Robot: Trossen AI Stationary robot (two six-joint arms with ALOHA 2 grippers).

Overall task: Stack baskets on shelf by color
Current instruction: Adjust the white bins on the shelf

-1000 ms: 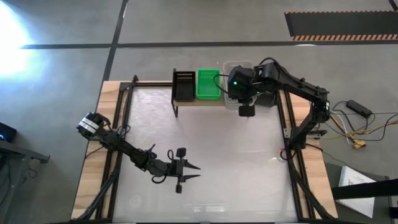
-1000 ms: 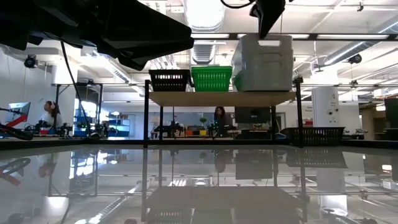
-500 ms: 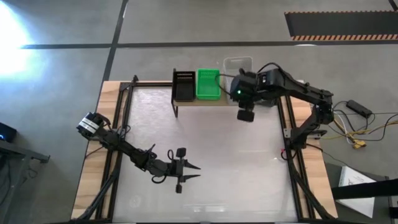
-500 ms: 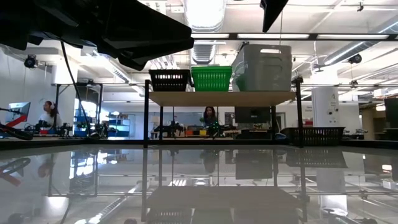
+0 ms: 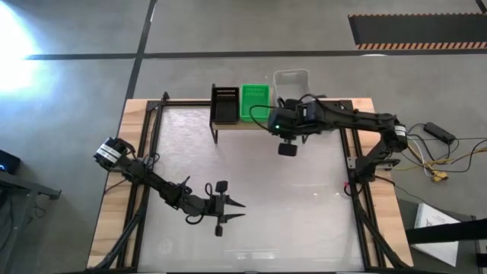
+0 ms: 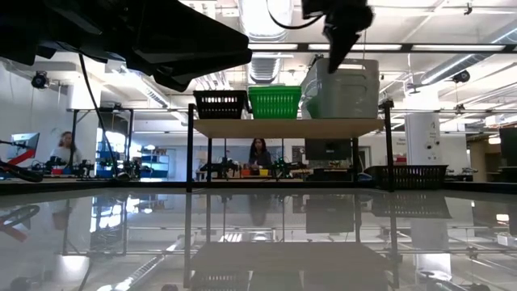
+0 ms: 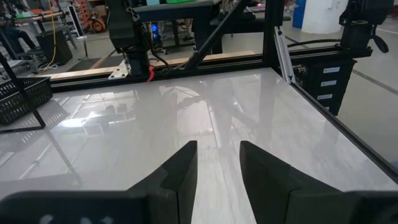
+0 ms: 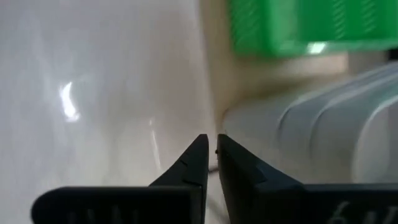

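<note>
Standing in a row on the wooden shelf (image 6: 287,128): black slotted basket (image 6: 220,104), green slotted basket (image 6: 275,102), translucent white basket (image 6: 343,87), edges close together, white one tallest. Seen from above as black basket, green basket and white basket (image 5: 292,81) along the far edge of the table (image 5: 251,190), the white one reaching past the shelf's back edge. Second black basket (image 6: 401,176) low down beyond the shelf's legs, and another black slotted basket (image 7: 22,99) at the table's edge in the left wrist view.

Hovering just in front of the shelf, right gripper (image 8: 211,163) with fingers nearly together, only a thin slit between the tips, nothing in them; white basket's ribbed wall (image 8: 311,143) just beside the tips, green basket (image 8: 298,25) beyond, shelf board between them. Same gripper in the high view (image 5: 287,144), hanging over the tabletop on the near side of the green and white baskets.

Parked well away near the table's front, left gripper (image 7: 214,165), fingers spread with a clear gap, empty, bare glossy tabletop ahead of it.

No legible writing or brand marks anywhere.
</note>
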